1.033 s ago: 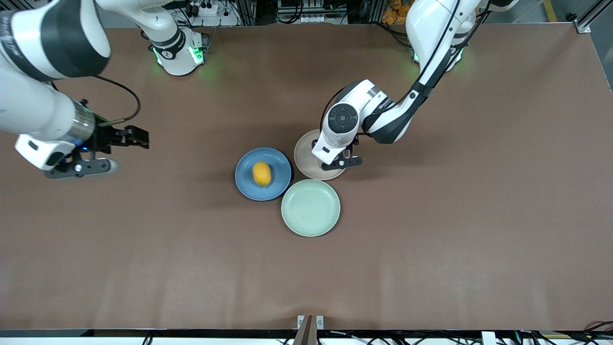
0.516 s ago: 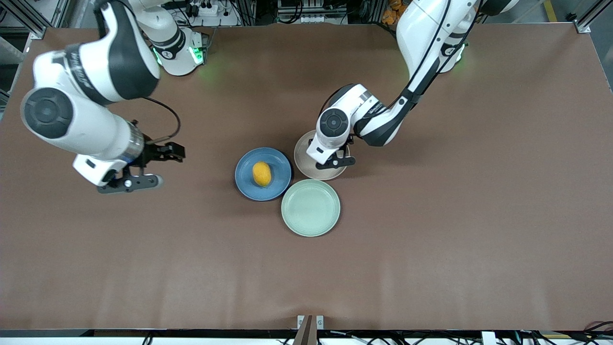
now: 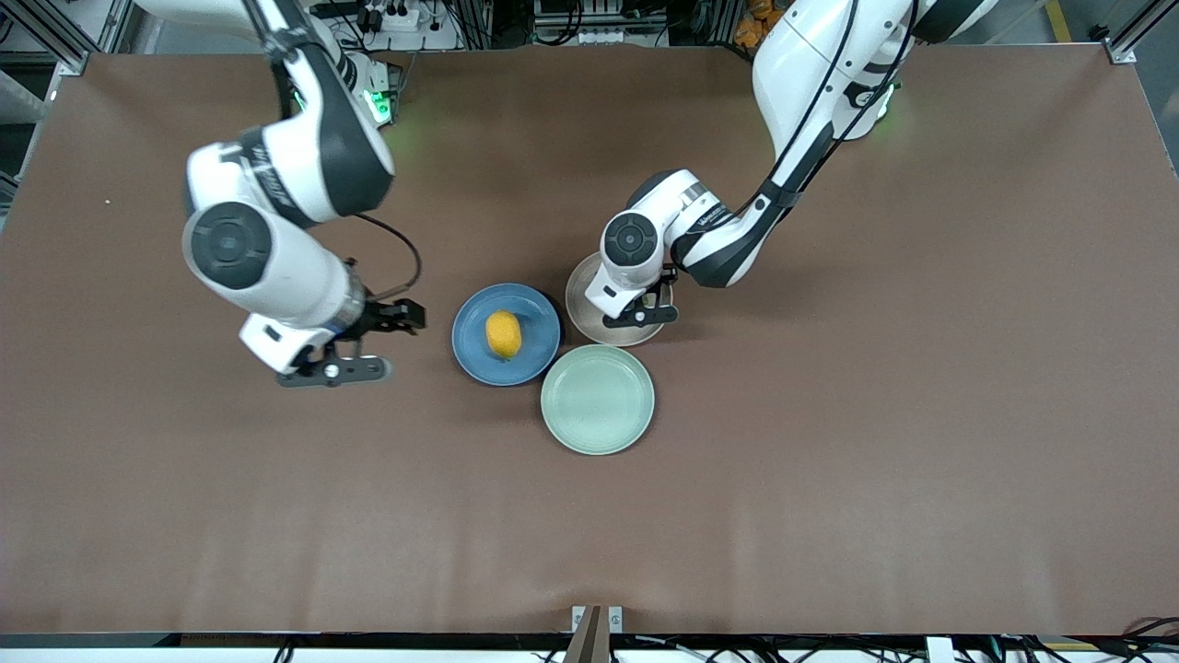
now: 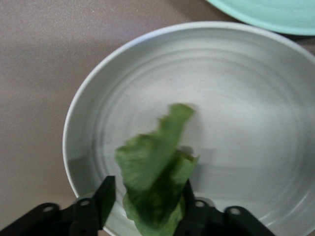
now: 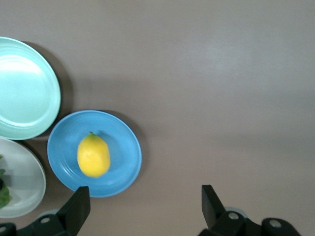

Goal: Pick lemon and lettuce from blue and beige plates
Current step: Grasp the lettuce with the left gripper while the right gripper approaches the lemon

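A yellow lemon [image 3: 503,333] lies on the blue plate [image 3: 474,331]; both also show in the right wrist view, lemon [image 5: 93,155] and plate [image 5: 123,147]. My right gripper [image 3: 387,345] is open and empty over the table beside the blue plate, toward the right arm's end. The green lettuce [image 4: 152,162] lies on the beige plate [image 4: 246,123]. My left gripper [image 4: 147,201] is low over that plate, its fingers either side of the lettuce. One finger touches the leaf and a narrow gap shows at the other. In the front view the left hand hides the lettuce on the beige plate [image 3: 585,299].
An empty pale green plate [image 3: 597,399] sits nearer the front camera, touching the blue and beige plates. It also shows in the left wrist view [image 4: 275,12] and the right wrist view [image 5: 24,88]. Brown table surface lies all around the plates.
My right arm has swung in from the right arm's end of the table to beside the blue plate. My left gripper has shifted slightly over the beige plate.
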`<state>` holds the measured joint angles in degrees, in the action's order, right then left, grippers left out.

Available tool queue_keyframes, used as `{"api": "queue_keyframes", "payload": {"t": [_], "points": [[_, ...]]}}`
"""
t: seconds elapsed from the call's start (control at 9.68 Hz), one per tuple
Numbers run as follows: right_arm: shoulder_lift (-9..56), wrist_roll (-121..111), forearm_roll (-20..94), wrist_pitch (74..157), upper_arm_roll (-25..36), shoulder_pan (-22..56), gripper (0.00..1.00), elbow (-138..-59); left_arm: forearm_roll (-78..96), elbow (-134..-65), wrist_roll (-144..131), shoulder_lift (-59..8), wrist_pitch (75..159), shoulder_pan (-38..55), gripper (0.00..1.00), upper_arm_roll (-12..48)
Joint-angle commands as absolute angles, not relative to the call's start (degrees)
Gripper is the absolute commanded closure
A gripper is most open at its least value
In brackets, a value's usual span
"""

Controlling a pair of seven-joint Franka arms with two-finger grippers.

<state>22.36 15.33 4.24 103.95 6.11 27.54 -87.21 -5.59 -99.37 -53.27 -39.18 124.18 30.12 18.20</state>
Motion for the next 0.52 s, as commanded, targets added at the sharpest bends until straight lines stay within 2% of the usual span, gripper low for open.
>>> {"api": "queue_keyframes", "payload": {"t": [0.0,0.41], "points": [[23.37,18.61,4.92,109.06,6.5,29.7,0.0,-89.56,-7.38,-98.26,-55.2,-39.64,124.1,31.03,1.0,17.67],[26.54,22.41,4.92,118.01,6.5,33.22,0.0,-92.71,-7.38,-95.37,-57.92,-38.07,123.14,30.68,1.0,17.67]]}}
